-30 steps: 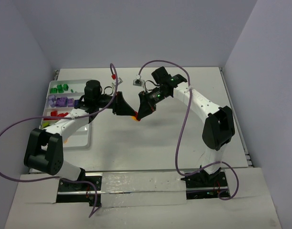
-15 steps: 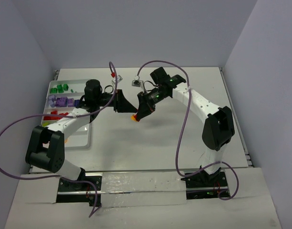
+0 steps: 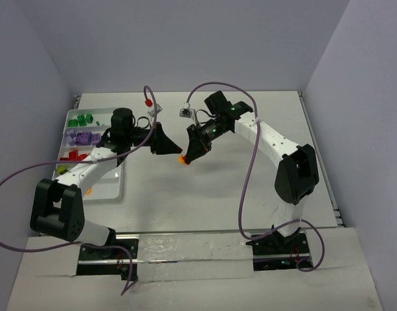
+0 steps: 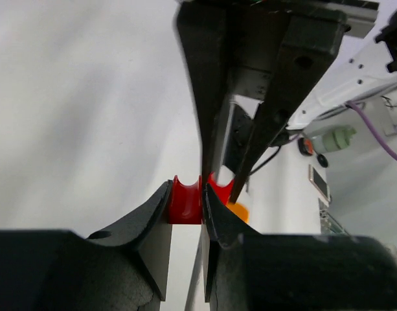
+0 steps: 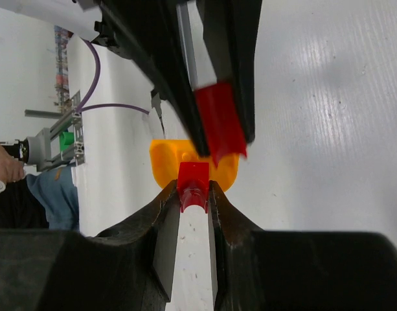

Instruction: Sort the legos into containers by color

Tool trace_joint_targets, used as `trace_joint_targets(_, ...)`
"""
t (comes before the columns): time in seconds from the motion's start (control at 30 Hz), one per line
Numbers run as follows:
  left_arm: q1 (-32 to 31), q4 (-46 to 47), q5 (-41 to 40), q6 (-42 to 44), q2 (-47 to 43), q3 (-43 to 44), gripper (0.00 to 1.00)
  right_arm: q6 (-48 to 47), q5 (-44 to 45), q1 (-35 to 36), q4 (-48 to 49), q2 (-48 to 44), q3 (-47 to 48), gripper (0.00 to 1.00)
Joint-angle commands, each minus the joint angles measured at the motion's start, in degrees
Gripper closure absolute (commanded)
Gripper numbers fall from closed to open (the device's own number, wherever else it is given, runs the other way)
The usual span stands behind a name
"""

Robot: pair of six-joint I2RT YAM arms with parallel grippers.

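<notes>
My left gripper (image 4: 186, 192) is shut on a small red brick (image 4: 184, 203). My right gripper (image 5: 193, 189) is shut on another red brick (image 5: 193, 176) that is joined to an orange brick (image 5: 164, 162). The two grippers face each other tip to tip above the table's middle, left gripper (image 3: 174, 148) and right gripper (image 3: 184, 156), a small gap apart. The left's red brick (image 5: 221, 120) shows in the right wrist view. The white tray (image 3: 113, 186) at the left holds green (image 3: 80, 119), purple (image 3: 83, 138) and red (image 3: 74, 155) bricks in separate compartments.
Purple cables loop over both arms. Two small connectors hang at the back, one red (image 3: 147, 102) and one grey (image 3: 185, 111). Walls close the table on the left, back and right.
</notes>
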Motion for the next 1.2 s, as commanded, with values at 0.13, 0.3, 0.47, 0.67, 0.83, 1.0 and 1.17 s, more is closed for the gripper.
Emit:
trace_joint_targets(0.13,13.0,-15.0,-9.2,13.1,-4.1,4.9,1.0,0.1,1.4,-1.2,0.8,-2.8,-0.2,1.0)
trace_joint_targets(0.3,22.1,-25.2,-15.4,20.5,-4.5,8.8,1.0,0.9,3.5,-1.6,0.9,-2.2,-0.1,1.0)
trace_joint_targets(0.47,29.3,-39.7,-28.5,31.9,-1.3,14.8,1.0,2.9,6.0,-1.6,2.5,-1.3,0.6,1.0)
trace_joint_targets(0.67,36.3,-47.8,-38.3,38.6,3.3,15.4,1.0,4.6,11.2,-1.6,3.0,0.1,2.1,1.0)
trace_joint_targets(0.83,38.5,-46.8,-43.4,40.3,5.8,13.7,0.91,6.0,14.6,-1.6,4.5,0.7,2.2,1.0)
trace_joint_targets(1.0,38.5,-44.1,-45.2,39.9,10.6,14.7,0.89,6.9,15.3,-2.3,5.5,1.1,2.7,1.0)
trace_joint_targets(1.17,38.5,-42.2,-45.3,38.6,16.9,17.3,0.88,7.4,15.8,-3.3,6.4,0.9,2.2,1.0)
